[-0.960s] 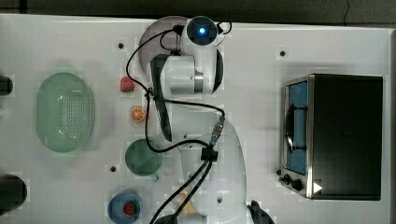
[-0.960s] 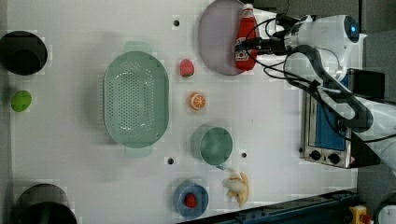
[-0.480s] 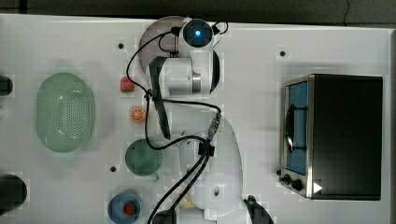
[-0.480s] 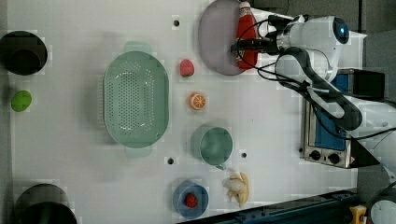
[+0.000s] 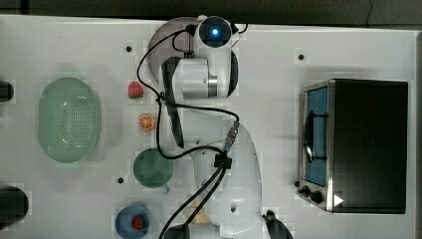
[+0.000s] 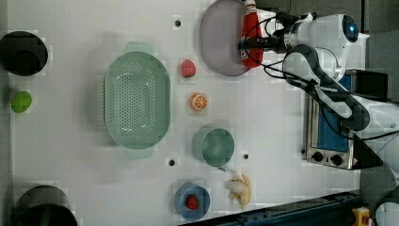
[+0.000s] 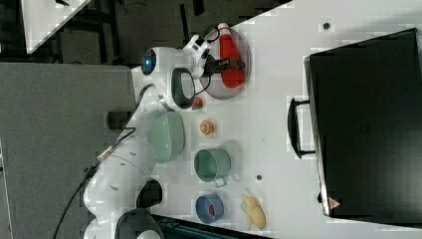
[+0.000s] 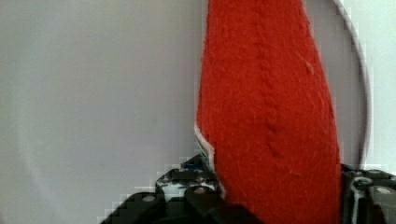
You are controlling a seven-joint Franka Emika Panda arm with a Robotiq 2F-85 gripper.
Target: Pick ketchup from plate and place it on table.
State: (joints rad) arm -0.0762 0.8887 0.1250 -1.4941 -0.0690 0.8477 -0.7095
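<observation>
The ketchup, a slim red bottle with a whitish cap, lies on the pale lilac plate near the rim at the top of the left view. In the right view the ketchup rests on the plate with its cap pointing to the table edge. My gripper straddles the bottle's middle. Close up, the ketchup fills the gap between the dark fingers, which press against both of its sides. The bottle still rests on the plate.
A strawberry and an orange half lie just below the plate in the left view. Further off are a green basket, a green cup, a blue bowl and a banana. A toaster oven stands at the top view's right.
The wrist has stayed over the bottle, and the fingers have closed in from wide open onto its sides. The bottle has stayed on the plate.
</observation>
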